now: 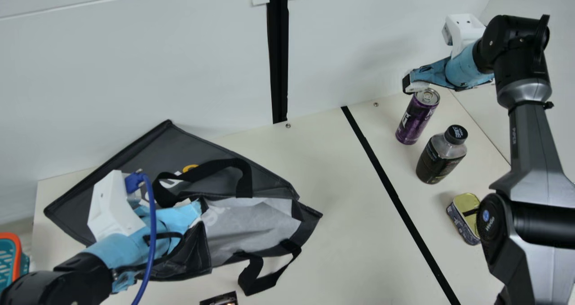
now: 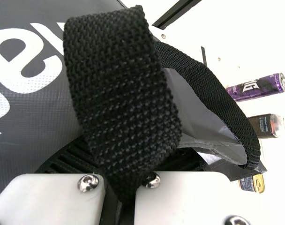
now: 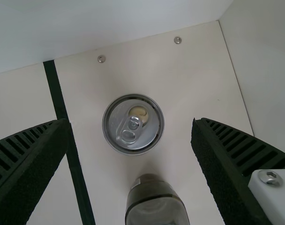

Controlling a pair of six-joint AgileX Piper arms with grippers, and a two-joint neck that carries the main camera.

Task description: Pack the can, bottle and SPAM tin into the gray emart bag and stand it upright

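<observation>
- Left hand (image 2: 121, 161) clamps black handle (image 2: 119, 93) of gray emart bag (image 1: 251, 226), left.
- Right hand (image 1: 414, 85), fingers apart, is above can (image 1: 415, 120), far right; bottle (image 1: 438, 159), SPAM tin (image 1: 462, 222) nearer.
- Step seems can grasping: next should lower, then close.

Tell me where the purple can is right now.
In the main view, the purple can stands right of the black strip, just beyond the bottle, with the open right claw above it.

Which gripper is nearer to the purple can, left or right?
Right: the right gripper hovers open above the can. The left gripper holds a bag handle, beyond the black line.
</observation>
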